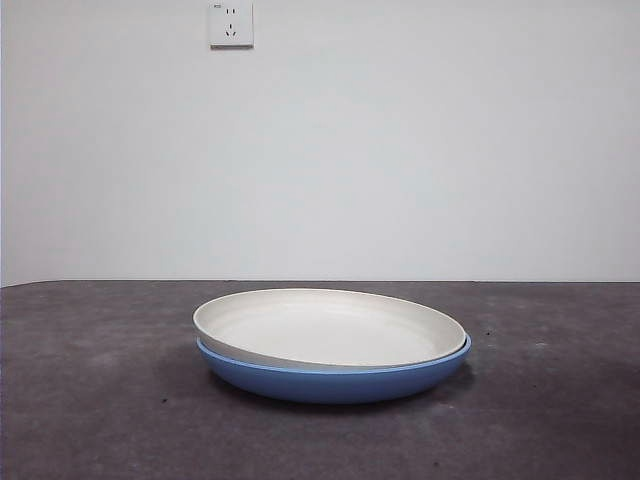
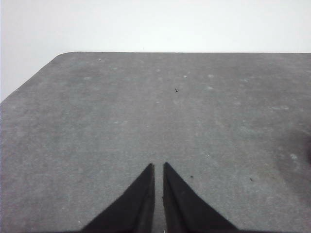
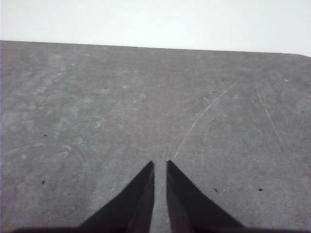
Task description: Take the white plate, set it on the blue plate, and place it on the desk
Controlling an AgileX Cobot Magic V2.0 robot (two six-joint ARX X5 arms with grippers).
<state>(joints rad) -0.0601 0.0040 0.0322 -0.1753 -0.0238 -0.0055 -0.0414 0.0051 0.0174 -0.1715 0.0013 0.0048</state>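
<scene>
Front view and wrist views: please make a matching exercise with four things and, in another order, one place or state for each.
Things:
1. white plate
2. blue plate
3. left gripper
4. wall socket

Places or states:
A. resting on the desk, under another plate
B. high on the wall
C. lying slightly tilted in the other plate
D. nearly shut, over bare desk

Pairs: 1-C, 2-A, 3-D, 4-B
</scene>
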